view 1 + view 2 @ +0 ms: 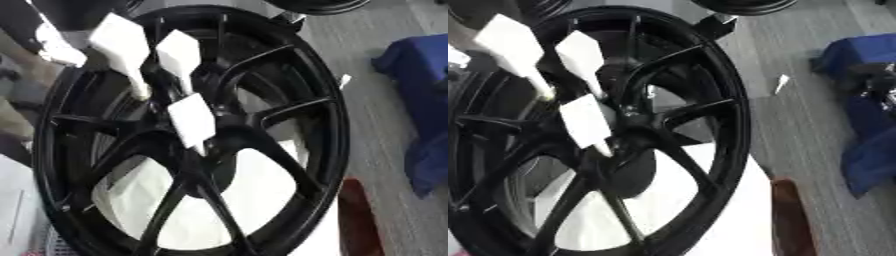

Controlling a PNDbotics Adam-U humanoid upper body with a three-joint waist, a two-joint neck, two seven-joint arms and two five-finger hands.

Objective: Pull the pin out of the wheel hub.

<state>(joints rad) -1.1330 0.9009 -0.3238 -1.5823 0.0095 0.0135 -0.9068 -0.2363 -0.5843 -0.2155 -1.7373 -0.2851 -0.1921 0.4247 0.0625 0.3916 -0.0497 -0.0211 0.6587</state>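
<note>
The wheel hub [262, 120] is a black alloy wheel with thin spokes. It fills most of the frame and stands tilted, its top toward the upper middle and its lower rim cut by the bottom edge. Around its centre three white pins with cube-shaped heads stick out. The lowest white pin [192, 122] sits just above the middle of the hub, with its narrow tip pointing down. The second white pin [179, 56] is above it, and the third white pin [122, 45] is at the upper left, its long tip reaching down between the spokes.

At the upper left edge of the left eye view there is a white, blurred shape [57, 47] beside the third pin; I cannot tell what it is. No robot hand can be made out for certain in either view, so the state of the fingers is not shown.

Behind the spokes, in the lower part, a white surface [262, 190] is visible. A dark red-brown object [794, 220] stands at the lower right, just beside the rim. The grey floor [798, 120] takes the right side, with a small white piece [781, 83] lying on it and blue cloth [868, 115] at the right edge. No writing or brand can be read anywhere.
</note>
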